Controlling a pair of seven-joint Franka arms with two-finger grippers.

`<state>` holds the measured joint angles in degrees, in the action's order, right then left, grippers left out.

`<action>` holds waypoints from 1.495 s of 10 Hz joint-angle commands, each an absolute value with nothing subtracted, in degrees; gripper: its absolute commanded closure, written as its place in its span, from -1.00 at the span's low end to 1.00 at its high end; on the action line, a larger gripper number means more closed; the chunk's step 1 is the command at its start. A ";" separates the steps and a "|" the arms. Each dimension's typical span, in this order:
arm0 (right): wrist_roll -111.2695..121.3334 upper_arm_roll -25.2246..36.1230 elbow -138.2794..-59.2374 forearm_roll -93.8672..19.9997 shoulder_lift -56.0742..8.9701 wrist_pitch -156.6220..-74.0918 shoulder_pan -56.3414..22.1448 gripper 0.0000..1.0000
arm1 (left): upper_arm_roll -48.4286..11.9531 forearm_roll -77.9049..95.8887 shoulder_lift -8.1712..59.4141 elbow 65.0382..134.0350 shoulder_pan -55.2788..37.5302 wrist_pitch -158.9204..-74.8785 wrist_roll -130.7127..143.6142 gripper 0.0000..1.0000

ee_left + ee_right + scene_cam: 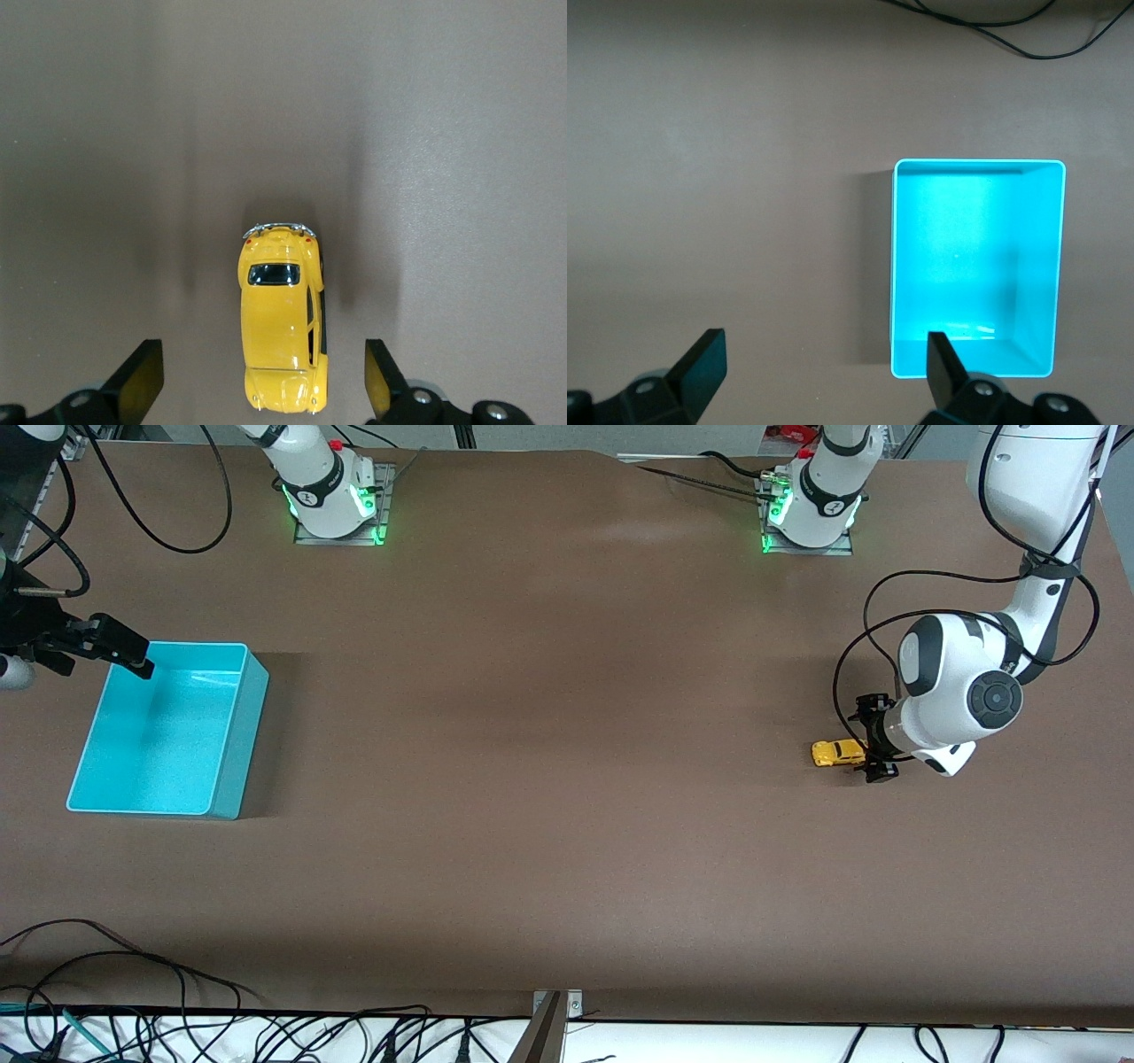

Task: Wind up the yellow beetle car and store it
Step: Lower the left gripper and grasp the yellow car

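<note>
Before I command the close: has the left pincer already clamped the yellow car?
No: the left pincer is open, its fingers standing clear on either side of the yellow beetle car, which sits on the table.

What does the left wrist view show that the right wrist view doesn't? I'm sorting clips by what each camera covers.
Only the left wrist view shows the yellow beetle car, standing on its wheels between the open fingers of the left gripper. Only the right wrist view shows the turquoise bin, with nothing in it, a black cable, and the open right gripper over the bin's edge. Both show the brown table and a pair of spread black fingers.
</note>
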<state>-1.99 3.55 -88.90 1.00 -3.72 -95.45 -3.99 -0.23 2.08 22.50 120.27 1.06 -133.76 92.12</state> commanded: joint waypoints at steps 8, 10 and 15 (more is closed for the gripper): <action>-1.41 3.43 -87.89 1.58 -4.13 -94.39 -4.04 -1.00 | -0.61 3.52 24.52 122.96 0.79 -139.57 93.52 -0.79; -1.41 3.34 -87.89 1.58 -4.13 -94.39 -4.04 -1.00 | -0.62 3.52 24.52 122.87 0.79 -139.57 93.52 0.61; -1.41 3.43 -87.89 1.58 -4.13 -94.39 -4.04 -1.00 | -2.63 3.43 23.47 122.17 0.53 -138.78 93.43 1.00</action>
